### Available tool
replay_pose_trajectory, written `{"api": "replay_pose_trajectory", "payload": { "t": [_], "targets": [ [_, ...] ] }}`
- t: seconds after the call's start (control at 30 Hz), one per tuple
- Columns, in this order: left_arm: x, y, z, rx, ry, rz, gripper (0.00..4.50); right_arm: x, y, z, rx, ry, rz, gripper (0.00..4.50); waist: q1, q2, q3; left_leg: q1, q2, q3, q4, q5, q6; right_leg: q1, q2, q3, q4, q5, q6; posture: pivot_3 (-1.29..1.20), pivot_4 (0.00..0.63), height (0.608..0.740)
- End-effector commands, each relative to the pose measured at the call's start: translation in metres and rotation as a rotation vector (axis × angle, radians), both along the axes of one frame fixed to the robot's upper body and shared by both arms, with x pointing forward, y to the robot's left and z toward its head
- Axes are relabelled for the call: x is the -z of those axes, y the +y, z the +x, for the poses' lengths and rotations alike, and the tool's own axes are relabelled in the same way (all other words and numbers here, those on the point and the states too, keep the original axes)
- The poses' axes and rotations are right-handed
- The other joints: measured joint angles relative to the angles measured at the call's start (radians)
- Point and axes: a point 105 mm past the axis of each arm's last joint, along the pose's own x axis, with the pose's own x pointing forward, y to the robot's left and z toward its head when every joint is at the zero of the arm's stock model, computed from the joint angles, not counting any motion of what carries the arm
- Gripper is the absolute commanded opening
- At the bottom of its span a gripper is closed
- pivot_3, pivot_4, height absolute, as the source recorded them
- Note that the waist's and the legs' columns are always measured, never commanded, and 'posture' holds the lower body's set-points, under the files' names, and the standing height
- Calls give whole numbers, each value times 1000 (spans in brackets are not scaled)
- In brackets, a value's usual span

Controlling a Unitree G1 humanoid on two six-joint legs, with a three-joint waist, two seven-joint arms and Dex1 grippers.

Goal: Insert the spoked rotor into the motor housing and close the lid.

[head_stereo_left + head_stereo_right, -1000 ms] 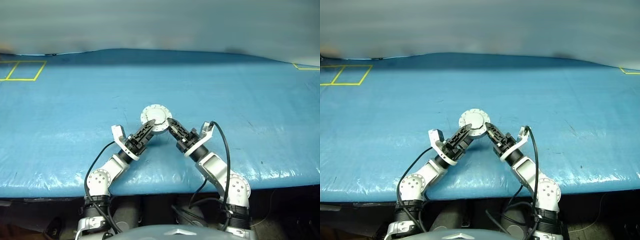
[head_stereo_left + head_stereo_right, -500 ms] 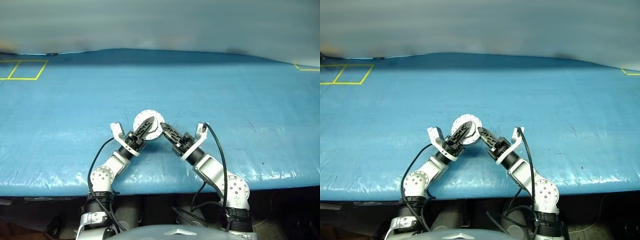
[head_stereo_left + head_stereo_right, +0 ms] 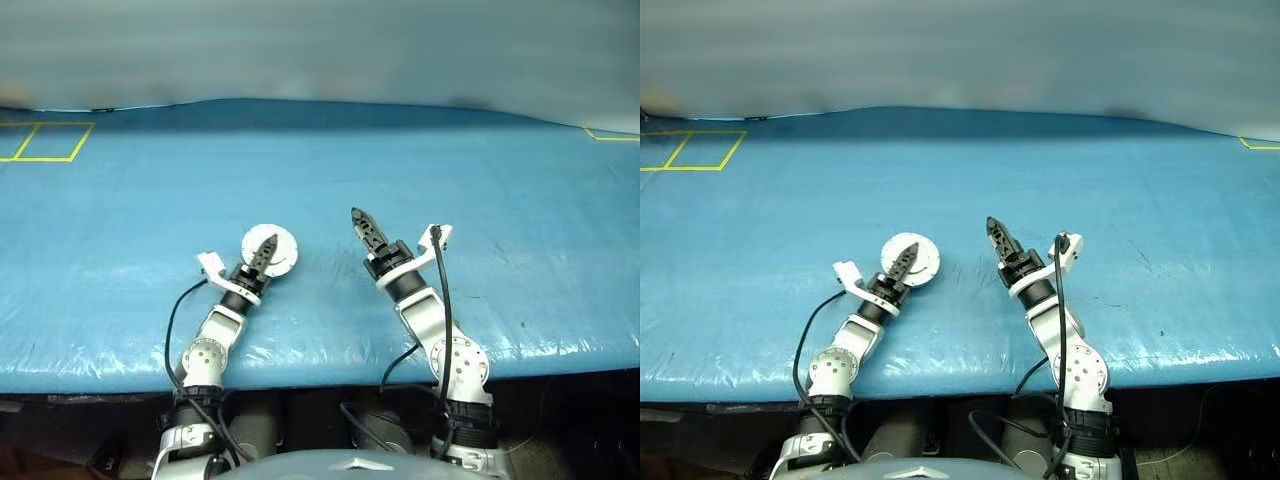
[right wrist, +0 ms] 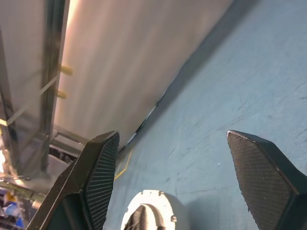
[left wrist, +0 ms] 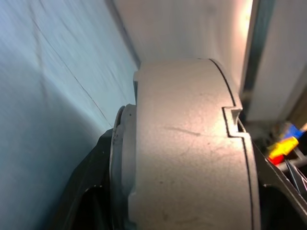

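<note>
**Handover done: closed housing rests in the left tool alone**

The clearest change over the last second is a parting of the arms. A second ago both tools met at the round silver assembly near the middle of the tabletop (image 3: 480, 180). Now the left tool (image 3: 264, 252) has carried the motor housing (image 3: 270, 250) off towards the robot's left, and its black fingers pinch the piece across its edge. In the left wrist view the grey body of the housing (image 5: 187, 153) sits squarely between the fingers, a stepped seam running round its side.

The right tool (image 3: 362, 226) has let go and drawn away to the right. It now hangs well apart from the housing, its fingers spread with nothing between them, as the right wrist view shows plainly.

The lid (image 3: 912, 258) shows its plain light grey outside and appears to lie flat on the housing. The spoked rotor cannot be seen anywhere on the blue cover; it is judged to be shut inside. If so, the task looks all but finished, with only setting the assembly down left to do.

No brand, label or readable writing shows on the housing, the tools or the cover. The only markings are yellow tape squares (image 3: 45, 140) at the far left of the tabletop and more yellow tape at the far right.
</note>
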Motion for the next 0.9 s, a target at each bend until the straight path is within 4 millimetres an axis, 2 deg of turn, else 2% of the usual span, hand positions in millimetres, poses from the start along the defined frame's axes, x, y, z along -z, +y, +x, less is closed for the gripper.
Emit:
{"api": "replay_pose_trajectory", "payload": {
  "t": [0.03, 0.13, 0.2, 0.37, 0.5, 0.57, 0.7, 0.9],
  "targets": [
    [-22, 23, 15, -259, -55, -128, 2687, -11, -3, 1, 14, -57, 17, 3789, 1, -1, 1, -1, 0, 0, 0, 0, 0, 0, 0, 0, 0, 0, 0, 0, 150, 740],
    [-23, 61, 26, -416, 7, -52, 2687, -12, -12, 1, 61, -53, 65, 3789, 5, -3, 1, -3, -1, 0, 0, 0, 1, 1, 0, 0, 0, 1, 2, 0, 150, 740],
    [-27, 66, 29, -416, 3, 8, 2687, -13, -14, 0, 73, -61, 70, 3789, 6, -3, 1, -3, -2, -1, 1, 0, 2, 1, -1, 0, -1, 2, 3, 0, 150, 740],
    [-32, 64, 32, -377, -19, 19, 2687, -11, -14, -1, 75, -60, 43, 3789, 2, -5, 2, -3, -3, -1, 0, -1, 3, 2, 0, 0, -1, 2, 4, 0, 150, 740],
    [-34, 67, 29, -381, -43, 25, 3729, -8, -21, 0, 124, -34, 74, 3816, 0, -5, 2, -2, -2, -1, 1, 0, 2, 3, 1, 0, 0, 2, 4, 0, 150, 740],
    [-30, 77, 27, -443, -7, 78, 4351, -11, -22, -1, 119, -46, 102, 3816, -1, -5, 2, 0, -2, -1, 1, 0, 1, 3, 2, 0, 0, 2, 3, 0, 150, 740],
    [-47, 110, 4, -606, -73, 226, 4452, -9, -21, 2, 98, -35, 76, 3816, -16, -5, 2, 1, 0, 0, 1, 1, 0, 6, 4, 2, 0, 2, 2, 0, 150, 740],
    [-62, 138, -28, -753, -112, 364, 4452, -4, -12, 8, 39, -15, 0, 3816, -6, -5, 2, 1, 1, -2, 0, 2, -2, 2, 5, 2, 1, 2, 1, 0, 150, 740]
  ]
}}
